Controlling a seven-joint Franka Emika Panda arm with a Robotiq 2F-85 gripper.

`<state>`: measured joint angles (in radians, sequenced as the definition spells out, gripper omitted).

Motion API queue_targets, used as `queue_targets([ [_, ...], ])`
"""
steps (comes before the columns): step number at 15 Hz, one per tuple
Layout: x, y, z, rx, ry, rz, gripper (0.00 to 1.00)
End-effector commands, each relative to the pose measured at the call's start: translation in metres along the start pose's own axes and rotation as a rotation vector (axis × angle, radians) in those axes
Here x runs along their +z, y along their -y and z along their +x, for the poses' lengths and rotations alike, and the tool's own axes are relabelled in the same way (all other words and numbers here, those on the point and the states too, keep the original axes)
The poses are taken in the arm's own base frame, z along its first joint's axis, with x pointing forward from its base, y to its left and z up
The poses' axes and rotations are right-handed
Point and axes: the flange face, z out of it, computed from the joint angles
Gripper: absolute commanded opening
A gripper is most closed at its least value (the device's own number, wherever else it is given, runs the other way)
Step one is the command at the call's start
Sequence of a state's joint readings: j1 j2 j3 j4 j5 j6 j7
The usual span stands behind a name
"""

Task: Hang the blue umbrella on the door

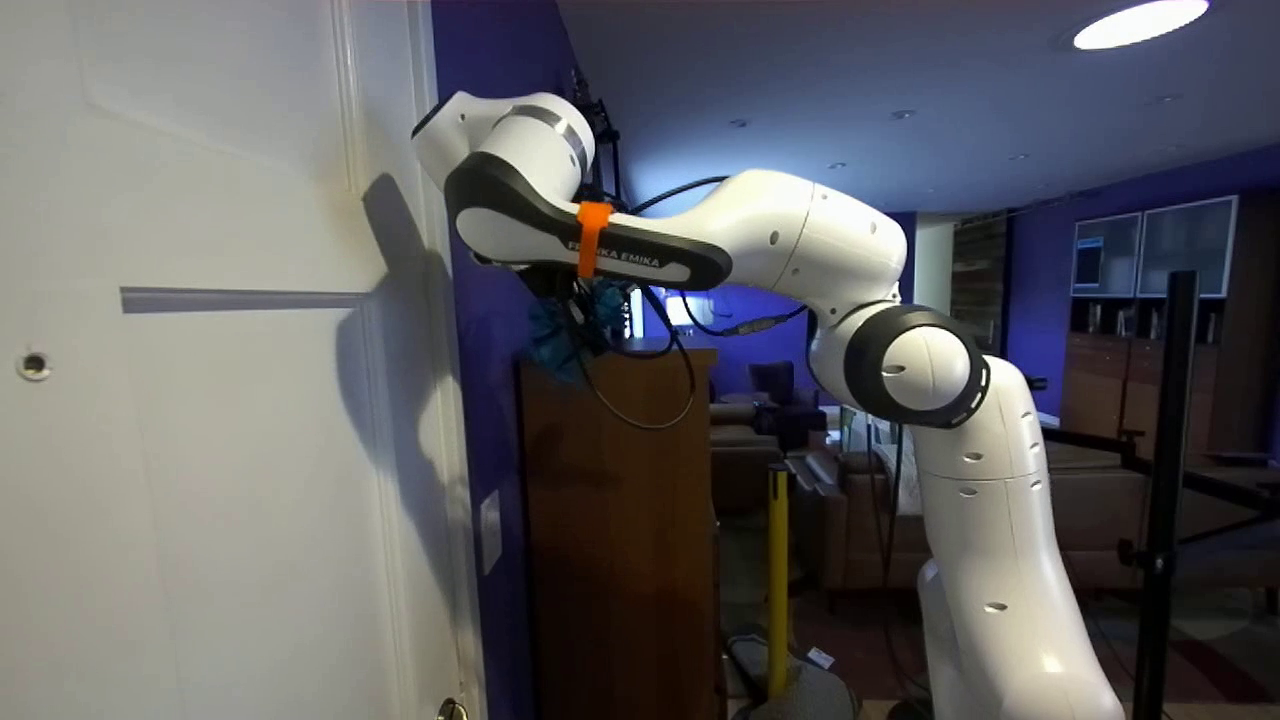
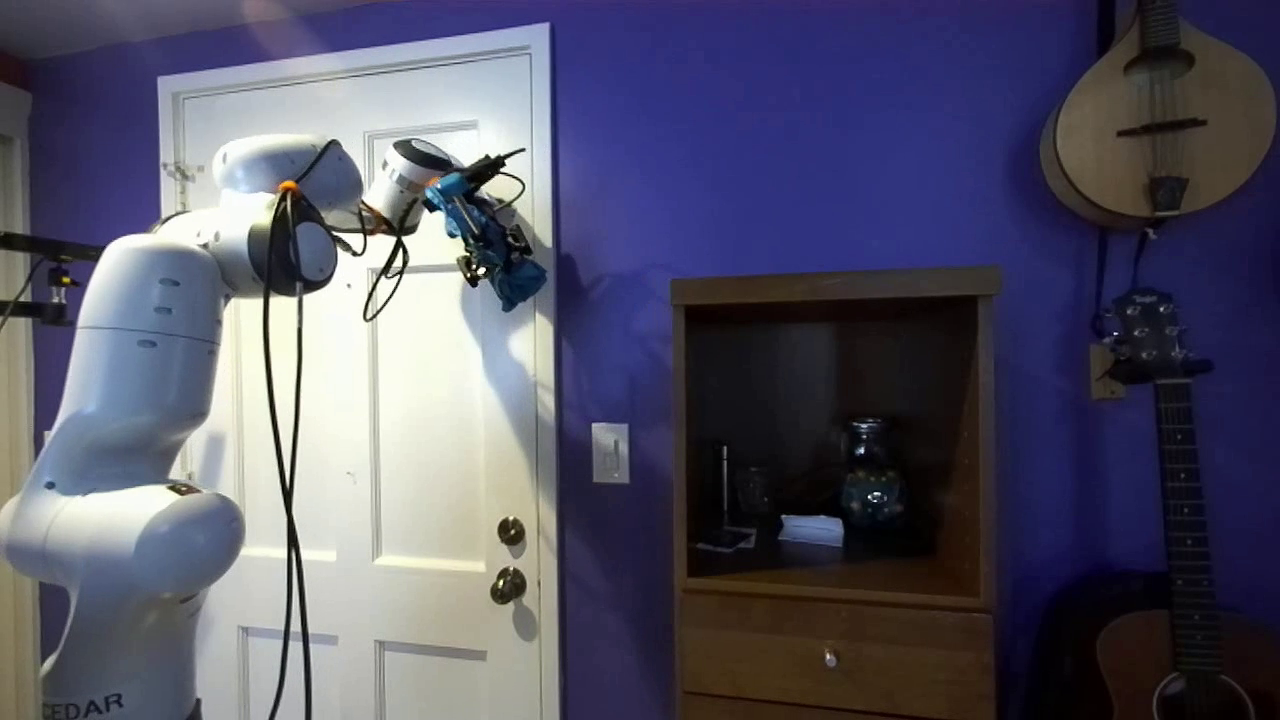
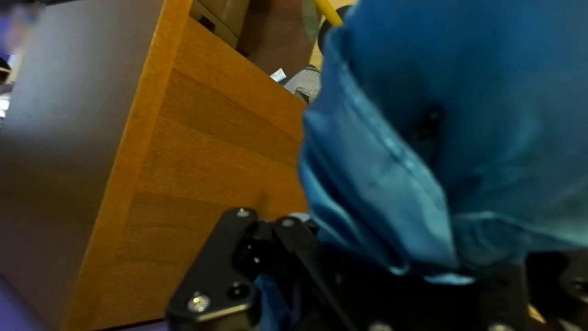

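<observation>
The blue umbrella [image 2: 518, 284] is a bunched bundle of blue fabric held high in the air at my gripper [image 2: 496, 258], which looks shut on it. In an exterior view the umbrella [image 1: 556, 340] shows partly behind the arm. In the wrist view the umbrella [image 3: 390, 184] fills the right side and hides the fingertips of the gripper [image 3: 413, 299]. A strip of blue fabric also shows between the left finger links. The white panelled door [image 1: 230, 480] has a small dark round spot. In an exterior view the gripper appears before the upper right edge of the door [image 2: 430, 460].
A brown wooden cabinet [image 1: 620, 540] stands beside the door, below the gripper; the wrist view looks down on its side [image 3: 206, 161]. Door knobs [image 2: 508, 585] and a light switch [image 2: 610, 453] are lower down. Loose black cables [image 2: 285, 430] hang from the arm.
</observation>
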<state>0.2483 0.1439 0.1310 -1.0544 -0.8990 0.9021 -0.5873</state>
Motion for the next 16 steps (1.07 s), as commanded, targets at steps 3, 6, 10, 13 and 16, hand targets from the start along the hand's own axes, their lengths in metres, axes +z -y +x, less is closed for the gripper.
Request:
queue_targets([
  [3,-0.005,0.033,-0.017,0.160,-0.032,-0.175,0.00],
  [6,0.004,0.043,-0.018,0.264,-0.090,-0.184,0.00],
  [10,0.022,0.053,-0.014,0.353,-0.163,-0.172,0.00],
  [13,0.040,0.056,-0.003,0.400,-0.254,-0.114,0.00],
  [16,0.058,0.052,0.012,0.471,-0.362,-0.034,0.00],
])
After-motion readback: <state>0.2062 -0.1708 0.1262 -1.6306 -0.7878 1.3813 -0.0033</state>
